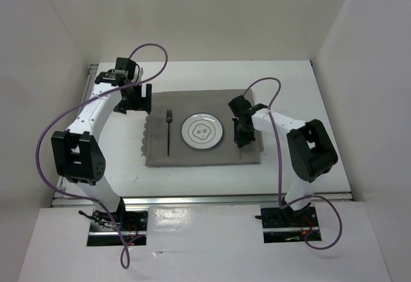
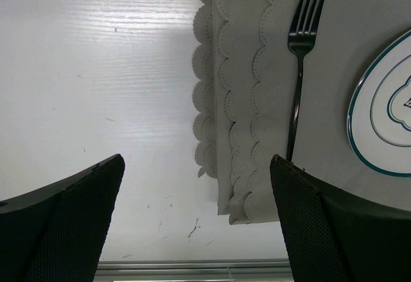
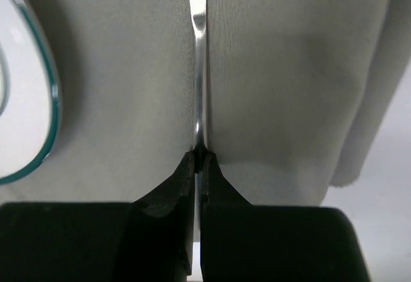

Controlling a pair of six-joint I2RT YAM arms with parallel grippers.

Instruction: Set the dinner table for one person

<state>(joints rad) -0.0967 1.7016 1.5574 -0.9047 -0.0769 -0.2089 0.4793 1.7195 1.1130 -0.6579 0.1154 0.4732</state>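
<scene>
The white dinner table (image 1: pixel 321 102) carries a grey scalloped cloth mat (image 1: pixel 192 157). A white plate with a teal rim (image 1: pixel 202 132) sits at the mat's middle. A dark fork (image 1: pixel 168 131) lies to its left. My right gripper (image 1: pixel 241 139) is low over the mat, just right of the plate. In the right wrist view it (image 3: pixel 200 157) is shut on a thin silver utensil (image 3: pixel 200 57), seen edge-on, lying along the mat (image 3: pixel 289 70). My left gripper (image 1: pixel 133 99) is open and empty above the mat's far left corner. In its wrist view (image 2: pixel 196 160) the fork (image 2: pixel 298 70) and plate (image 2: pixel 385 121) show.
Silver metal rails run along the table's near edge (image 1: pixel 192 198) and left edge (image 1: pixel 87 83); one shows in the left wrist view (image 2: pixel 192 269). White walls enclose the table on three sides. Purple cables loop off both arms.
</scene>
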